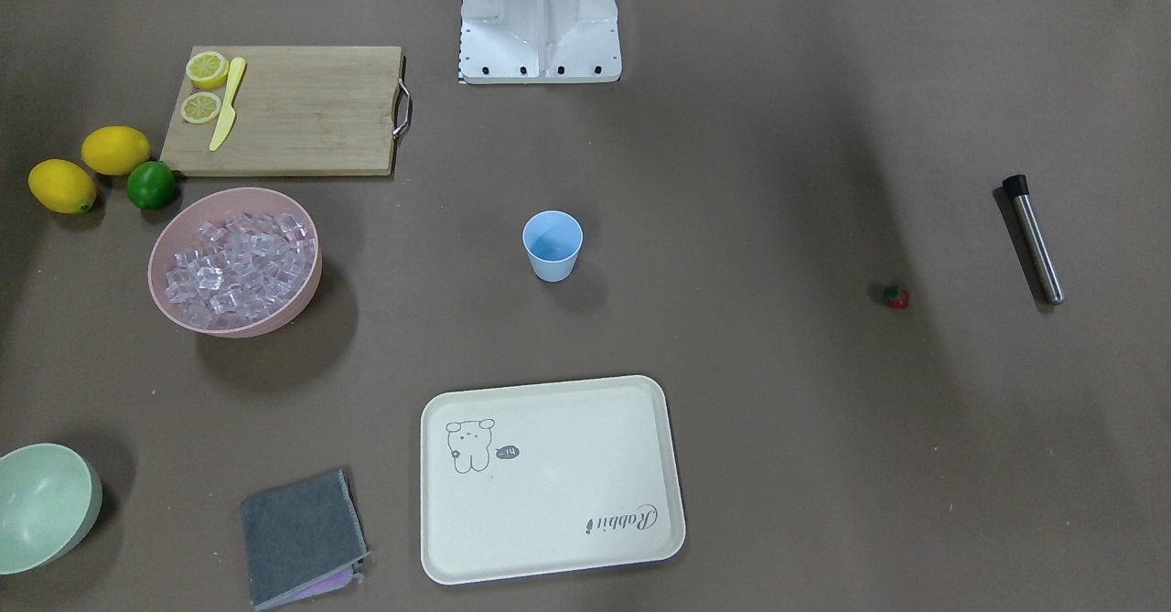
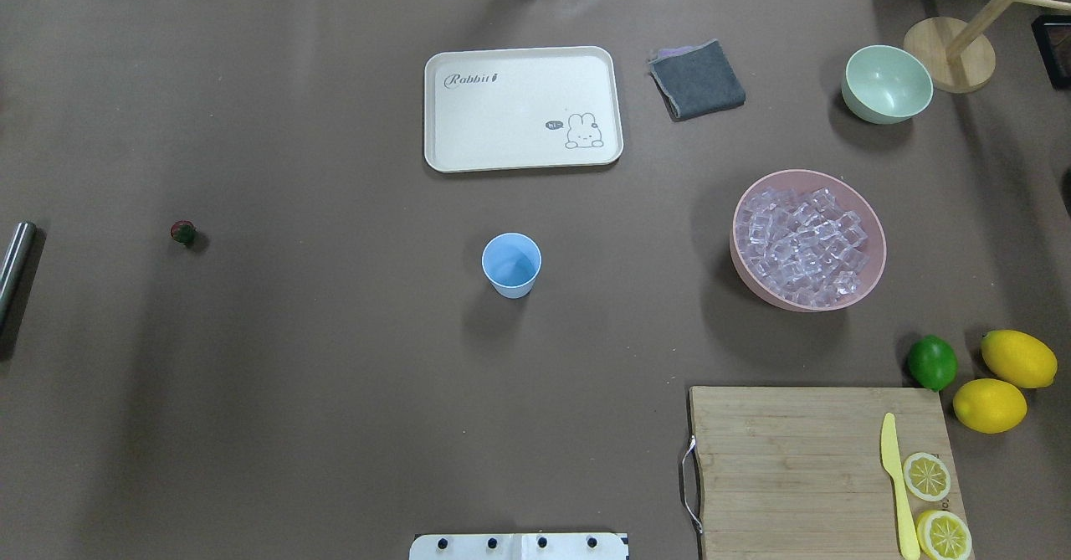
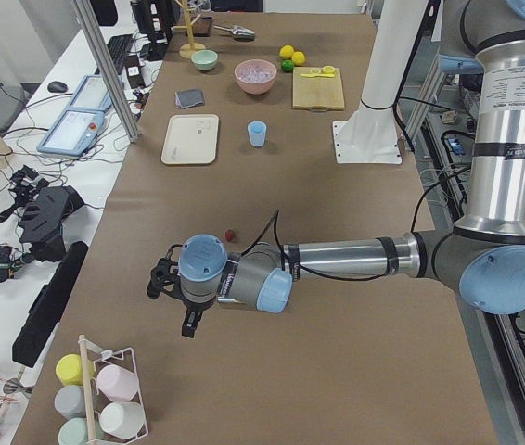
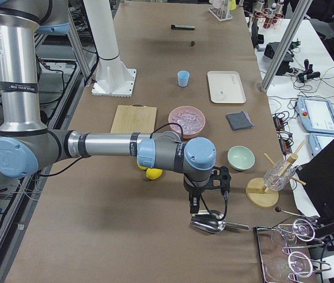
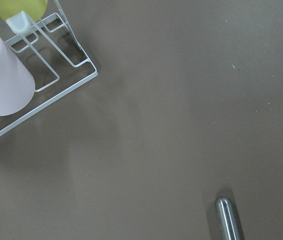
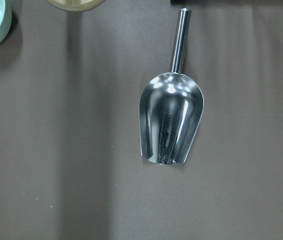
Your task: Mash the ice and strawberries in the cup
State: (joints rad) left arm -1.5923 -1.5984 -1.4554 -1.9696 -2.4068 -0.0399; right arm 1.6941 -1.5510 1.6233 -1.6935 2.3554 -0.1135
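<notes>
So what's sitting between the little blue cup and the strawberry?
Nothing. In the overhead view only bare brown table runs from the cup to the strawberry.

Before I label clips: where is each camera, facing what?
Front-facing: across table, down; white robot base atop.
Overhead: behind robot, down; base below.
Left: left end; left arm.
Right: right end; right arm.
Left wrist: table, steel rod tip; no body.
Right wrist: shiny steel scoop; no body.
First two share light-blue plastic cup.
</notes>
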